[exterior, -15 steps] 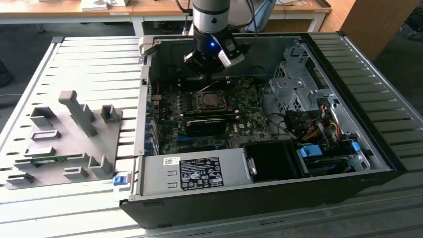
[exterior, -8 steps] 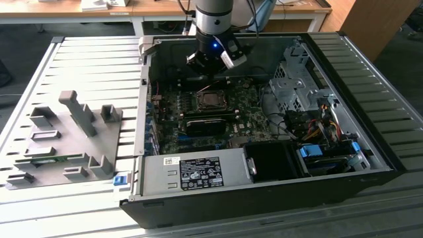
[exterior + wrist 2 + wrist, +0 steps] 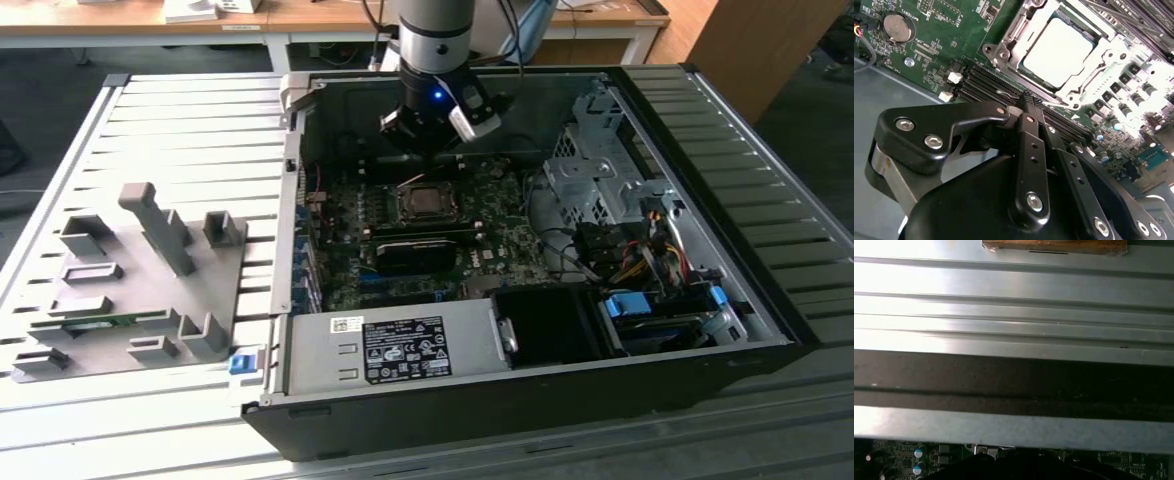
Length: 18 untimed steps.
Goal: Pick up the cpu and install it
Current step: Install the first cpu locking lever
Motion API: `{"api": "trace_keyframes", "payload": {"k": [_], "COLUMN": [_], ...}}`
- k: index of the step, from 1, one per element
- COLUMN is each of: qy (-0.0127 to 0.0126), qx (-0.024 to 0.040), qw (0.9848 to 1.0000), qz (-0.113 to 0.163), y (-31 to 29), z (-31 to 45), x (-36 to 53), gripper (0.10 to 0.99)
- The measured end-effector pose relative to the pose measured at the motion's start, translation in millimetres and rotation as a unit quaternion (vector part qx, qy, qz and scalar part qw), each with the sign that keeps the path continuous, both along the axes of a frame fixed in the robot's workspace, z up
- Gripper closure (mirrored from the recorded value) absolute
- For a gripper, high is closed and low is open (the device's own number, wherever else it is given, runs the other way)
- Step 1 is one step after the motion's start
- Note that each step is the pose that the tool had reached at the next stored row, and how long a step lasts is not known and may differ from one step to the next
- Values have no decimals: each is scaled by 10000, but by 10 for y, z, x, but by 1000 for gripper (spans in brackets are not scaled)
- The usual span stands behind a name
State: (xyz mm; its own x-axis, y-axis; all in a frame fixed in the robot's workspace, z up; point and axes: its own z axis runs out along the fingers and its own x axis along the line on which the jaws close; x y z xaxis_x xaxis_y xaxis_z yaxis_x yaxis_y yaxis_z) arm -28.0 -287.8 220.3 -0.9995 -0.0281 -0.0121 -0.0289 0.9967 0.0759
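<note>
The cpu [image 3: 1056, 52], a small square chip with a shiny silver top, lies flat inside the metal-framed socket [image 3: 1004, 37] on the green motherboard [image 3: 939, 30]. The exterior view has the cpu [image 3: 427, 201] at the board's middle. My gripper [image 3: 427, 140] hangs inside the open computer case, just beyond the socket toward the case's back wall and above the board. In the second wrist view my gripper [image 3: 1026, 99] has its black fingers [image 3: 1030, 150] pressed together with nothing between them. Its tips hover over the memory slots [image 3: 979, 82] beside the socket, apart from the cpu.
A grey tray [image 3: 134, 290] with upright fixtures and a green memory strip [image 3: 100, 322] lies on the exterior view's left. Inside the case are a power supply [image 3: 400, 345], a drive cage [image 3: 601, 170] and cable bundles [image 3: 641, 250]. The case wall [image 3: 1014, 380] runs close by the wrist.
</note>
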Motion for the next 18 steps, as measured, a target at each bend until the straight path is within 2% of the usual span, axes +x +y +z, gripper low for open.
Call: {"api": "trace_keyframes", "payload": {"k": [18], "qy": [15], "qx": [0], "qw": [10000], "qz": [0], "y": [1], "z": [-130], "x": [117], "gripper": [980]}}
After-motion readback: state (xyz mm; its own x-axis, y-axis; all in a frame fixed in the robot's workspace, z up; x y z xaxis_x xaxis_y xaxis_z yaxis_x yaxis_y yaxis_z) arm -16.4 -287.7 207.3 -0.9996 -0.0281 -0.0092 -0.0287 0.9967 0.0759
